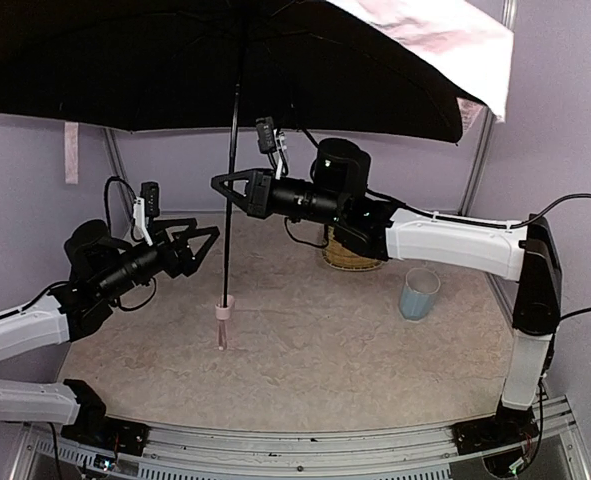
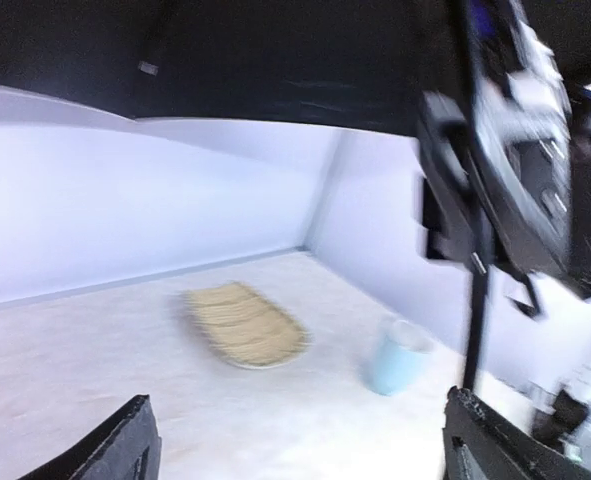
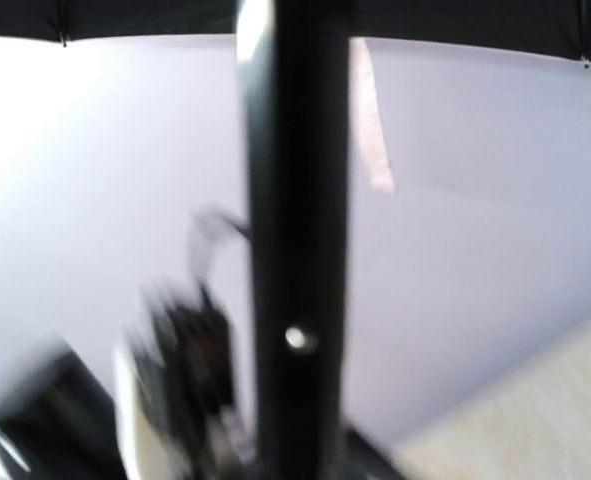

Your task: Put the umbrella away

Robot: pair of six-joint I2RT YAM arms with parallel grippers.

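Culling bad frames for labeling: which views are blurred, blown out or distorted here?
Top external: sharp, but the open umbrella blacks out the top, and wide-angle bowing curves the near edge of the table. Left wrist: motion blur smears the woven tray and blue cup. Right wrist: the shaft sits too close, out of focus; the wall behind is washed out at left.

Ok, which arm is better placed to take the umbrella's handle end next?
Left, probably. The left hand is open and free beside the lower shaft of the umbrella, near its handle; the right hand is shut on the shaft higher up, holding it upright.
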